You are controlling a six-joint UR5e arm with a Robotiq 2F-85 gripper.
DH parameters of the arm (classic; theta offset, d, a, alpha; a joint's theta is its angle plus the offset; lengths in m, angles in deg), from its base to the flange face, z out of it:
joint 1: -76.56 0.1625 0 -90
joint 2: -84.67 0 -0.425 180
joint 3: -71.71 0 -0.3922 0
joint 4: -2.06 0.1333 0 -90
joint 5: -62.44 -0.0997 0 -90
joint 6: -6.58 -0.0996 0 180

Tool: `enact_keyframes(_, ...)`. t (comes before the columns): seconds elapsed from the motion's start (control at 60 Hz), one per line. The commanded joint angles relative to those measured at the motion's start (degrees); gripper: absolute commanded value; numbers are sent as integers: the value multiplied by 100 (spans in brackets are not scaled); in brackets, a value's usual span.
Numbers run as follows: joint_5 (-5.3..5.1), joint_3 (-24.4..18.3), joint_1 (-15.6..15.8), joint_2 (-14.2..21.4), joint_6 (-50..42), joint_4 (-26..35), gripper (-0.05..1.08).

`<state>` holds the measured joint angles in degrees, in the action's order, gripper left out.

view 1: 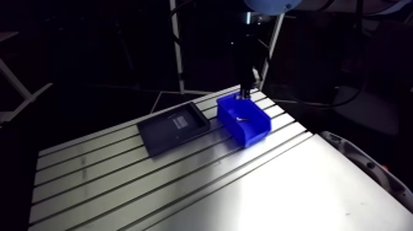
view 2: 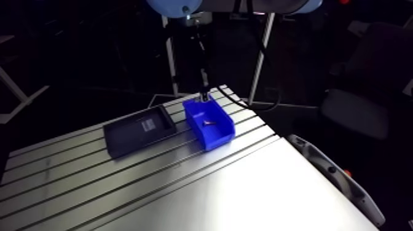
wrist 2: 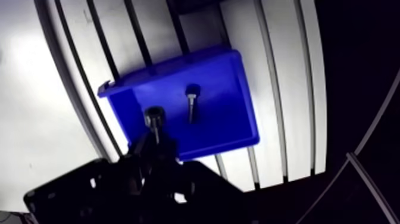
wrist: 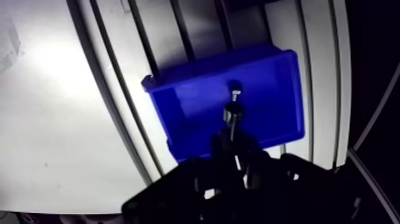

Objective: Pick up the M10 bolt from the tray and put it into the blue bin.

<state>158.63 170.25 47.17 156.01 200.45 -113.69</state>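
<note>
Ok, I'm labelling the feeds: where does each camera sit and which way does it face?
Arm view: off the arm, set back, looking down across the table at the tray and blue bin; the claw shows.
Wrist view: on the wrist, looking down into the bin; the claw grips a bolt.
Both share the bin.

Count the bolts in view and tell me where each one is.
2. One bolt lies on the floor of the blue bin. The second bolt is clamped in the gripper, above the bin. The dark tray shows none, though it is dim.
</note>
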Motion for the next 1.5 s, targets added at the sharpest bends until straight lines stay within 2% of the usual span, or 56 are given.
enact_keyframes(0.017, -9, -6, -6, -200, -43, -291, 103)
enact_keyframes(0.25, 9, -57, -14, -454, -235, -374, 102)
enact_keyframes(0.7, 18, -6, -13, -666, -431, -593, 102)
enact_keyframes(1.167, 1, 63, -15, -723, -570, -603, 102)
enact_keyframes(1.5, 44, 212, -15, -723, -563, -603, 102)
